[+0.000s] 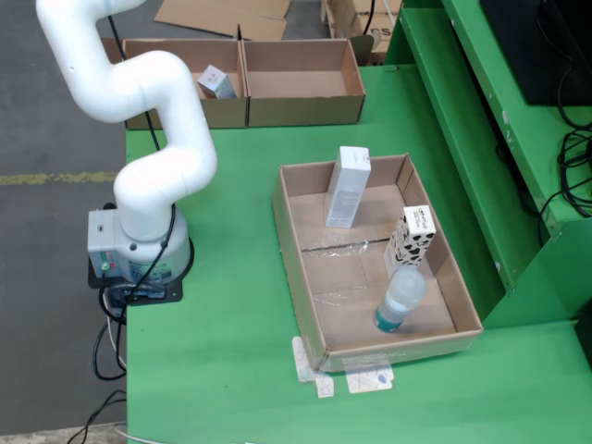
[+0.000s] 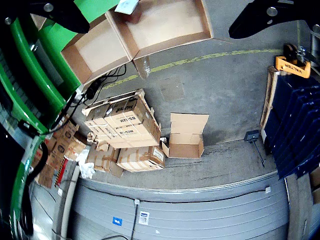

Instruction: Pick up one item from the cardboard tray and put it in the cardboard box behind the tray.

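The cardboard tray lies on the green table. It holds a tall white carton leaning on the back wall, a black-and-white spotted box and a clear plastic bottle. Behind it stands a two-bay cardboard box; a small white carton is in its left bay. The white arm rises out of the fixed view, gripper unseen there. In the gripper-mounted view my gripper is open, its black fingers spread wide and empty. It looks over the box bays and the floor beyond.
The arm's base sits at the table's left edge with cables below. A green frame borders the right side. Taped labels lie before the tray. Stacked cartons and an open carton stand on the floor.
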